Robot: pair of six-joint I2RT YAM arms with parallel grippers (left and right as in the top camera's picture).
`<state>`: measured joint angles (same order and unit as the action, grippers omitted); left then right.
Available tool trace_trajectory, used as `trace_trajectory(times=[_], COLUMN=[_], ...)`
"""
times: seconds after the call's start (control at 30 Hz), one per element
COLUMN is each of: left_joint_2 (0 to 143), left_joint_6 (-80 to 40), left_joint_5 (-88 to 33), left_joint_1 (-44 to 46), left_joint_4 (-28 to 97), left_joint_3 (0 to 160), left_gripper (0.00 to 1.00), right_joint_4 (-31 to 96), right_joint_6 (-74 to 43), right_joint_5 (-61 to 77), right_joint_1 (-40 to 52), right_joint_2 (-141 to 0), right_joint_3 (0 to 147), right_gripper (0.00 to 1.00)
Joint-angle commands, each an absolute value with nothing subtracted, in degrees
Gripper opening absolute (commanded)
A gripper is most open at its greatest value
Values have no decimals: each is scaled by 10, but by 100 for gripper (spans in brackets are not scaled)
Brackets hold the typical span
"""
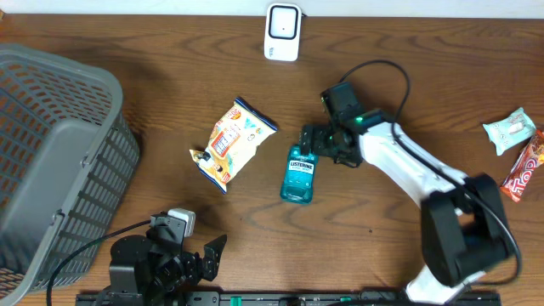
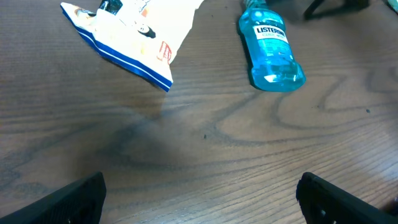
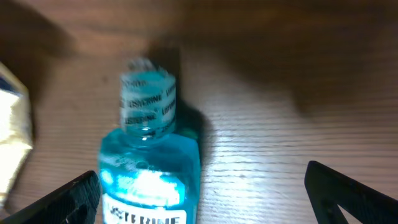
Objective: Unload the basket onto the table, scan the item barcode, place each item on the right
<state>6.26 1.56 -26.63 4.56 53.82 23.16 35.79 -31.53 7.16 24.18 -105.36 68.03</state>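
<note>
Starting with what is cropped, the grey basket (image 1: 59, 153) is cut by the left edge of the overhead view and the red wrapped bar (image 1: 520, 168) by the right edge. In the left wrist view the snack bag (image 2: 134, 37) and the neck of the mouthwash bottle (image 2: 268, 50) are lost above the frame. The right wrist view is blurred: the bottle's cap is smeared, its label is clipped by the lower edge, and only a pale sliver of the bag is seen at the left. Whether a barcode faces up cannot be told.

A brown wood-grain table (image 1: 153, 34) is shown, with a pale strip beyond its far edge. A white scanner (image 1: 282, 31) is stood at that edge, well apart from the bottle. The bottle is laid on its side near the table's middle, label up, cap towards the far edge, just beside the snack bag. A pale green packet (image 1: 512, 129) lies near the red bar.

The right gripper (image 1: 323, 144) is held over the cap end with its jaws spread wide; the bottle is seen between the fingers (image 3: 68, 199) but is not clamped. The left gripper (image 2: 199, 186) is held at the near edge, jaws spread wide, with only bare table between them.
</note>
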Motion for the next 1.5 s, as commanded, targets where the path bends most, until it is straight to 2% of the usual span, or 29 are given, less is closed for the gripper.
trace_trajectory(times=[0.0,0.23,0.43,0.83,1.07,1.37,1.47], left_joint_2=[61,61,61,61,61,61,61], left_joint_6=[21,21,21,21,21,21,21], left_joint_5=[-263,-263,-263,-263,-263,-263,-263], left_joint_1=[45,45,45,45,45,45,45], left_joint_4=[540,540,540,540,540,540,540], left_joint_3=[237,237,237,237,237,237,237], left_gripper=[98,98,98,98,98,98,98], right_joint_4=[356,355,388,410,432,517,526], right_joint_6=[-310,-301,-291,-290,-280,-280,-280], right_joint_5=[116,117,84,78,53,-106,-103], right_joint_1=[249,267,282,271,261,264,265], right_joint_2=[-1097,-1117,-1117,-1099,-1047,-965,-967], right_joint_3=[677,677,677,679,679,679,678], right_gripper=[99,99,73,43,42,43,54])
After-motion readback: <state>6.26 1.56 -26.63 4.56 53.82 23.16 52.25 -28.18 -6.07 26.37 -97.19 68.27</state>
